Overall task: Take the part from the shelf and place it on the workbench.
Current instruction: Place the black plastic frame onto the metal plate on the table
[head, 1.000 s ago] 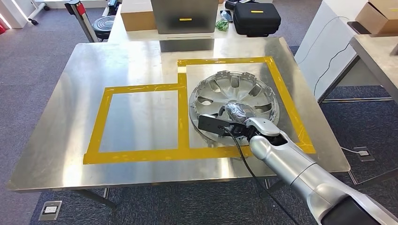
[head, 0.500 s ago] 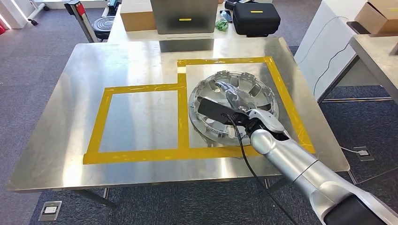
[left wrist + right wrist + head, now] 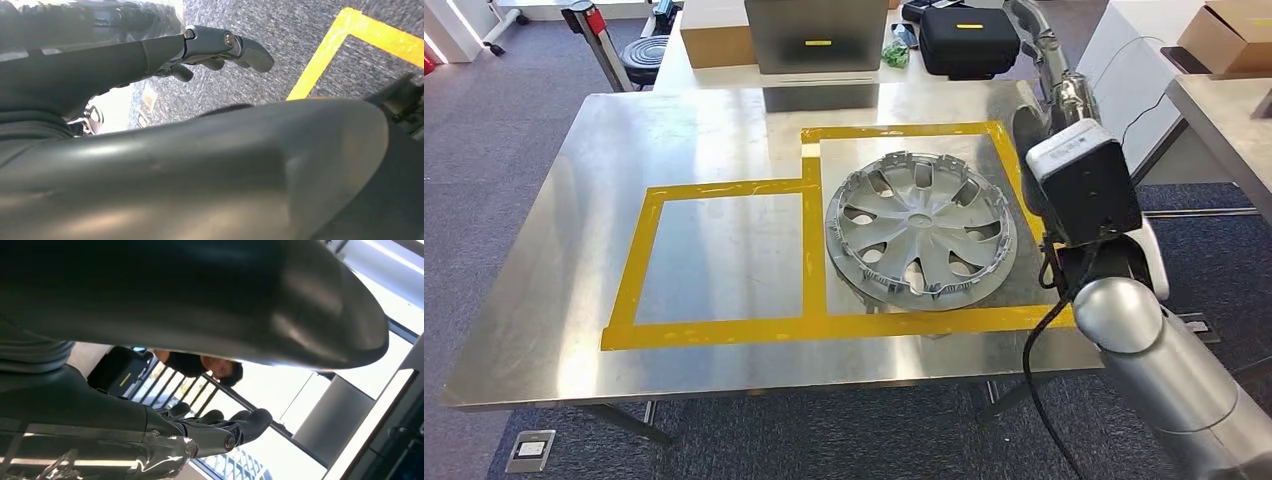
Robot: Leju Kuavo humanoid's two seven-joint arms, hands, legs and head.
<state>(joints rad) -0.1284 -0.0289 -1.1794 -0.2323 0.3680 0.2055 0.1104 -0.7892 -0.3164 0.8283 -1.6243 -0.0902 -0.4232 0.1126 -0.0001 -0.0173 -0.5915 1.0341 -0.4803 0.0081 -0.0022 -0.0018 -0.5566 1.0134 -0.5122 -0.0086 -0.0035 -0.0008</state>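
The part, a silver wheel cover [image 3: 921, 230], lies flat on the steel workbench [image 3: 714, 120], inside the right one of two fields marked with yellow tape [image 3: 809, 250], and nothing touches it. The right hand [image 3: 1049, 50] is raised high above the far right corner of the bench, well apart from the cover; in the right wrist view its fingers [image 3: 235, 425] are stretched and a little apart, with nothing between them. The left hand [image 3: 220, 47] hangs low beside the body, over grey carpet with a yellow floor line [image 3: 320, 55]; its fingers are loosely curved and apart, and it holds nothing. Judging from how things lie, the placing looks done, and the step in hand is to take the right arm away. To do this well, the arm should probably go up and back toward the robot's own side, not low across the bench, so that the wrist camera box [image 3: 1084, 185] and the black cable [image 3: 1039, 345] do not catch the rim of the cover and push it over the tape. Behind the bench stand a cardboard box [image 3: 714, 35], a grey metal case [image 3: 816, 35] and a black carrying case [image 3: 969, 38]; these are clear of the raised hand and do not stand in its way. A person is seen in the right wrist view beyond the fingers.
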